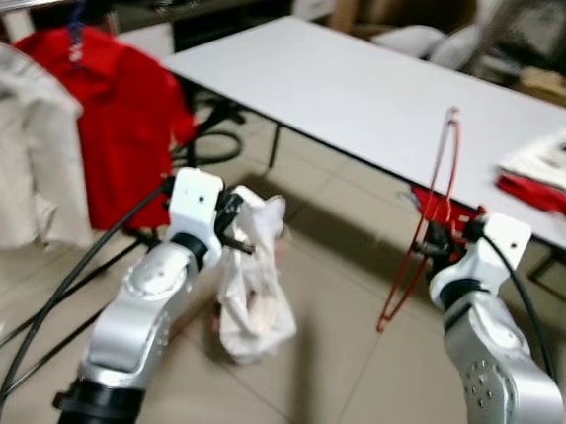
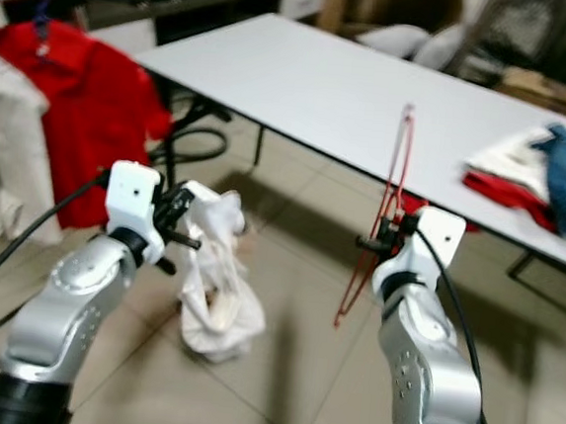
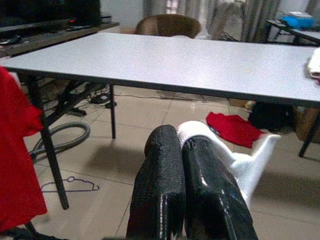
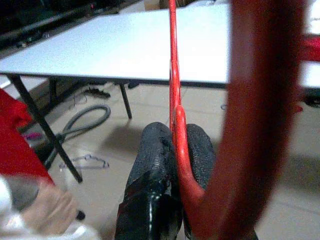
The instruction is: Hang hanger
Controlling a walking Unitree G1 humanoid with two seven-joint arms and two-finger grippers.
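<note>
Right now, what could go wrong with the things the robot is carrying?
The right claw pinches only a thin wire of the red hanger, so it might twist or slip out. The hanger's hook stands clear of the white table edge but could snag there if moved closer. The white garment in the left claw dangles low and might drag on the tiled floor.

White table (image 1: 353,89), seemingly tiled floor (image 1: 334,306)
</note>
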